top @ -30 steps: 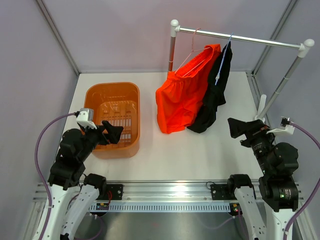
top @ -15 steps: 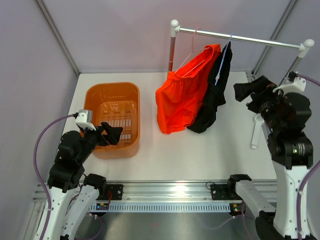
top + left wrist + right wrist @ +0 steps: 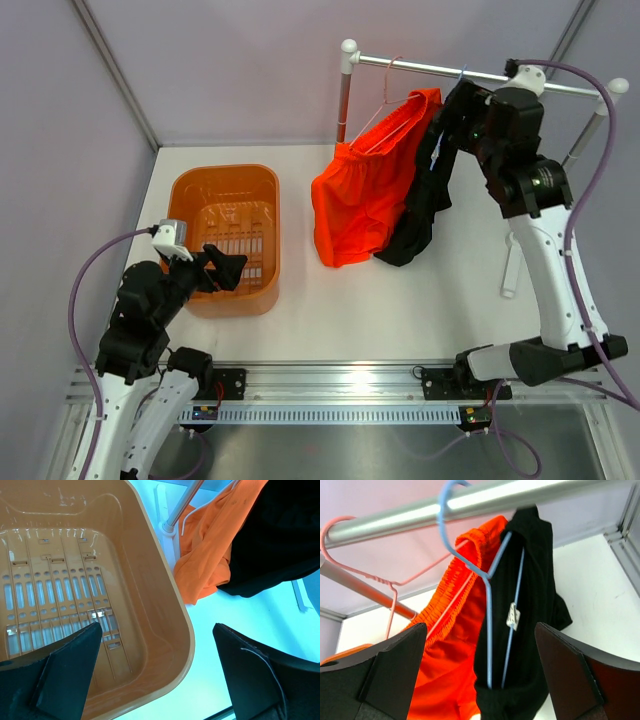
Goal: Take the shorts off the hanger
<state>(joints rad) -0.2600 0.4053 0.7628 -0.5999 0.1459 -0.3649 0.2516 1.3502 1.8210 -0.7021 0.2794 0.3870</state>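
Right gripper (image 3: 480, 635) is wide open right in front of the black shorts (image 3: 540, 580) on their blue hanger (image 3: 489, 625), orange-red shorts (image 3: 365, 200) beside them on the rail (image 3: 395, 522), left gripper (image 3: 157, 630) gaping over the orange basket (image 3: 167, 595).

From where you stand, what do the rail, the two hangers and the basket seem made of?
Rail: bare metal tube, by its bright sheen. Pink hanger and blue hanger: thin wire, probably coated, given the even colour. Basket: moulded orange plastic, glossy, with slotted floor.
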